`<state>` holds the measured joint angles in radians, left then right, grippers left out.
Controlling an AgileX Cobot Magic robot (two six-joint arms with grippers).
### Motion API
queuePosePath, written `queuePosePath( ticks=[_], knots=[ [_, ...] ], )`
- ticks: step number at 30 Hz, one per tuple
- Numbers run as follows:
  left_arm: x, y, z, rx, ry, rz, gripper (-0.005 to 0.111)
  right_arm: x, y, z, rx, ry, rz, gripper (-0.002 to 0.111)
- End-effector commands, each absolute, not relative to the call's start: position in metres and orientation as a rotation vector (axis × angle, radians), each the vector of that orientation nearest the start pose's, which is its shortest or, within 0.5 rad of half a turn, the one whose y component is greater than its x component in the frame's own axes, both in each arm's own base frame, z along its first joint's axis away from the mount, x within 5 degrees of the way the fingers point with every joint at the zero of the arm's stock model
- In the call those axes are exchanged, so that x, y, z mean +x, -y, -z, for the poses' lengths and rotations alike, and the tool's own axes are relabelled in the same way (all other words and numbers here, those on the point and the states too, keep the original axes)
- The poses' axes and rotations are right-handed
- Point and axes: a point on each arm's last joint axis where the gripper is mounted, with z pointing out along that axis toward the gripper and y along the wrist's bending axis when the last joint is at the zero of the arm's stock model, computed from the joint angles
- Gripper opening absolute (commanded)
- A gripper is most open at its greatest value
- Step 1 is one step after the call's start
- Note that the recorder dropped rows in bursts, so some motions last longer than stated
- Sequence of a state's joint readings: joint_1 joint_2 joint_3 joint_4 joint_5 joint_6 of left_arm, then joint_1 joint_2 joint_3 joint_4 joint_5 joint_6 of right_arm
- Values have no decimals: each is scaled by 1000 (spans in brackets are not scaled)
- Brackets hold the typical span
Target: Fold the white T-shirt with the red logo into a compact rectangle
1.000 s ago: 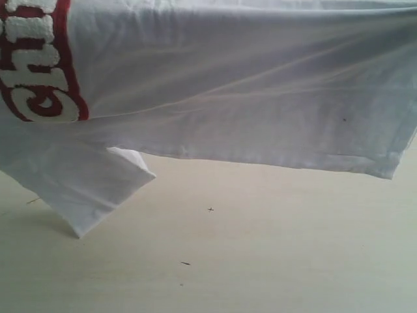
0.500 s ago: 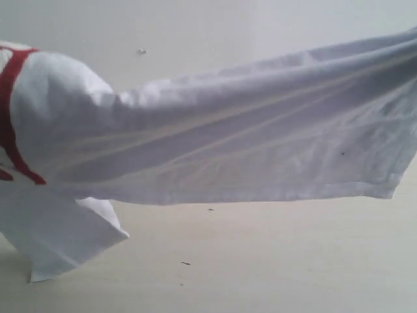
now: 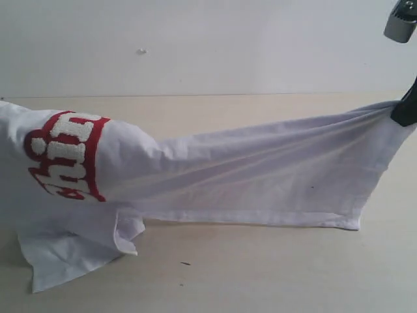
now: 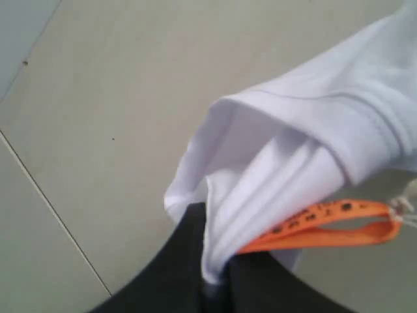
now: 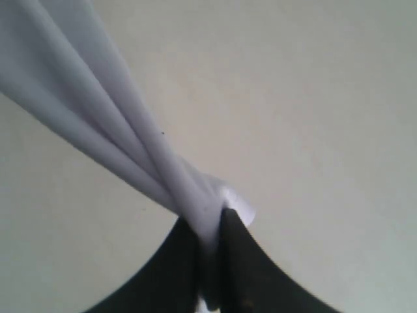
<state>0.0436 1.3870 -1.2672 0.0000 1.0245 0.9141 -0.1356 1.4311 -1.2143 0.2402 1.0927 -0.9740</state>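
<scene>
The white T-shirt hangs stretched across the exterior view, held up at both ends above the pale table. Its red logo with white letters shows at the left, and a sleeve droops onto the table below it. At the right edge my right gripper is shut on the bunched hem; the right wrist view shows the gathered white T-shirt pinched in the right gripper. The left gripper is outside the exterior view. In the left wrist view my left gripper is shut on the collar of the white T-shirt, beside the orange neck tag.
A pale wall rises behind the table's far edge. A few small dark specks lie on the table in front of the shirt. A metal part of the right arm shows at the top right corner.
The shirt has dropped lower and moved away from the camera. Its logo has come back into view at the left. The right gripper holding the hem now shows at the right edge.
</scene>
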Motion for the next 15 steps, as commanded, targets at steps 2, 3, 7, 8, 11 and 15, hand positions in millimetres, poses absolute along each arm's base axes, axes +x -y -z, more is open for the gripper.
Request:
queuePosePath(
  ticks=[2, 3, 7, 8, 11, 15],
  knots=[
    [298, -13, -347, 1068, -2281, -400, 0, 304, 24, -315, -991, -2398, 126, 0],
    [296, -13, -350, 1062, -2269, -407, 0, 302, 24, -320, -994, -2391, 128, 0],
    [280, -12, -361, 1049, -2286, -394, 0, 285, 21, -340, -994, -2357, 144, 0],
    [270, -12, -369, 1044, -2281, -405, 0, 275, 19, -350, -996, -2338, 153, 0],
    [237, -11, -397, 952, -2225, -423, 0, 244, 14, -375, -1002, -2293, 173, 0],
    [190, -8, -423, 868, -2188, -416, 0, 204, 8, -396, -976, -2305, 141, 0]
  ],
)
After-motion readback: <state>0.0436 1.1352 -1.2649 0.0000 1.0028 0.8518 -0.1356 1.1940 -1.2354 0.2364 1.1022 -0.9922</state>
